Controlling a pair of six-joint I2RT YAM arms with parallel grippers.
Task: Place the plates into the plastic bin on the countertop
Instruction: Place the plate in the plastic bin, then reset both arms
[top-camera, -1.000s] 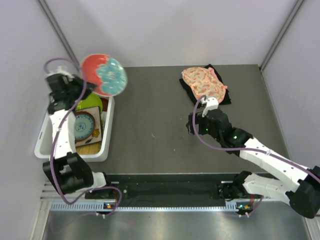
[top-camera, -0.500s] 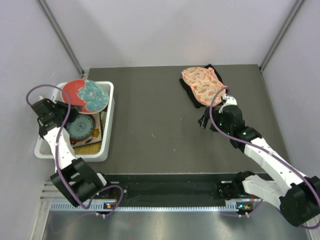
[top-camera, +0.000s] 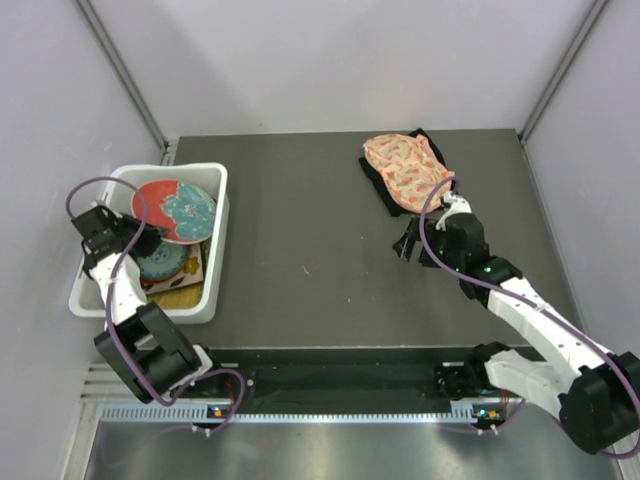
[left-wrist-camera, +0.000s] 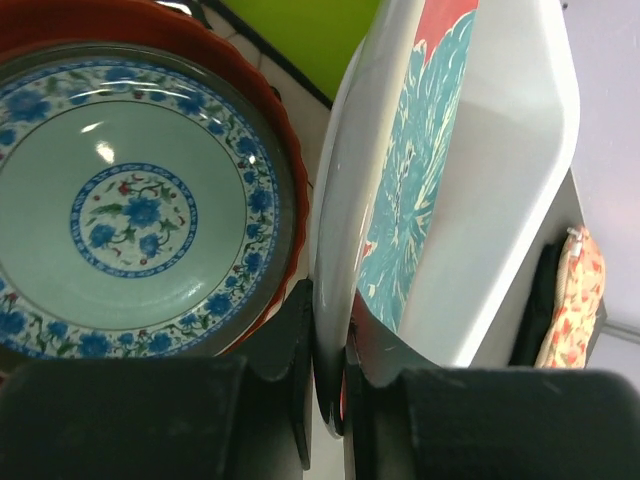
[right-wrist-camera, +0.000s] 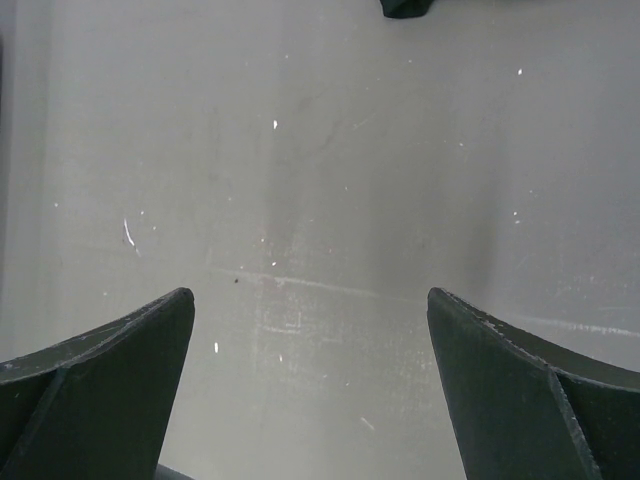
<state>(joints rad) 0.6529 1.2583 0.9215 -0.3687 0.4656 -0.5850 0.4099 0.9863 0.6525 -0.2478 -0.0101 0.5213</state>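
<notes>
red and teal plate over the bin, not yet let go

the left fingers (left-wrist-camera: 275, 390) are clenched on the rim of the red and teal plate (left-wrist-camera: 420, 180), one finger on each face, and hold it up on edge. just at nine o'clock of the grip in the wrist view lies a blue and white floral plate (left-wrist-camera: 130, 215) nested in a dark red dish (left-wrist-camera: 270, 130), with a lime plate (left-wrist-camera: 300, 30) at twelve o'clock beyond them. all of these sit inside the white plastic bin (top-camera: 218, 182), which stands at the nine o'clock side of the bench (top-camera: 300, 220). the held plate hangs over the bin's twelve o'clock end.

the right fingers (right-wrist-camera: 100, 370) are spread wide and released, with nothing between them but bare bench. they hover at about three o'clock, just below the pink floral fabric (top-camera: 405, 170) and the black cloth (top-camera: 385, 200) under it.

by my reading the task is near its end: several plates are binned, and this one only needs lowering and releasing. no other plate shows on the open bench; whether the fabric hides one i cannot tell.
</notes>
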